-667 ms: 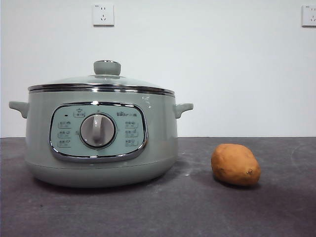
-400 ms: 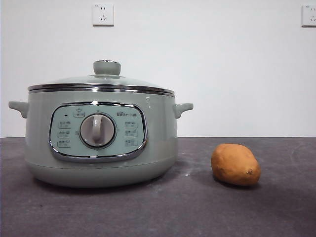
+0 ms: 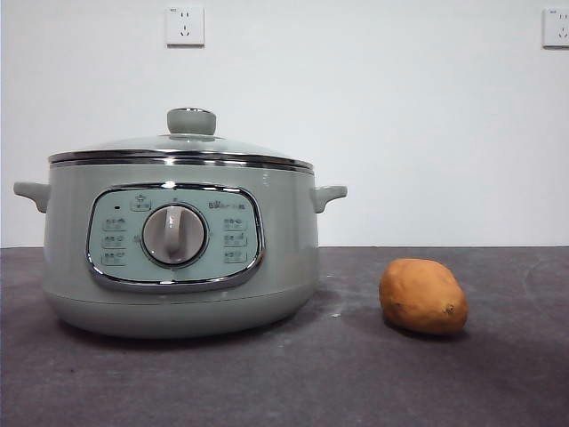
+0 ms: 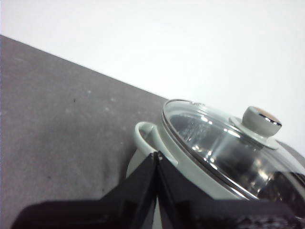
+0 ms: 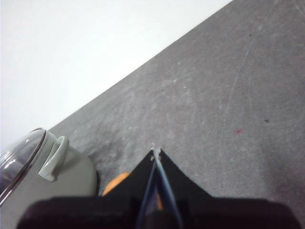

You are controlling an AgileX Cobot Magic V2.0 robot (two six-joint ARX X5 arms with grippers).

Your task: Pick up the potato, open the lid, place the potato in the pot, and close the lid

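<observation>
The pale green pot stands on the dark table at the left of the front view, its glass lid seated on it with the green knob on top. To its right lies the orange-brown potato. Neither arm shows in the front view. My left gripper is shut and empty, above the table beside the pot's side handle, with the lid close by. My right gripper is shut and empty, high over the table; the potato peeks out from behind its jaws, next to the pot.
The dark grey tabletop spreads in front of and to the right of the pot. A white wall stands behind, with two wall sockets high up.
</observation>
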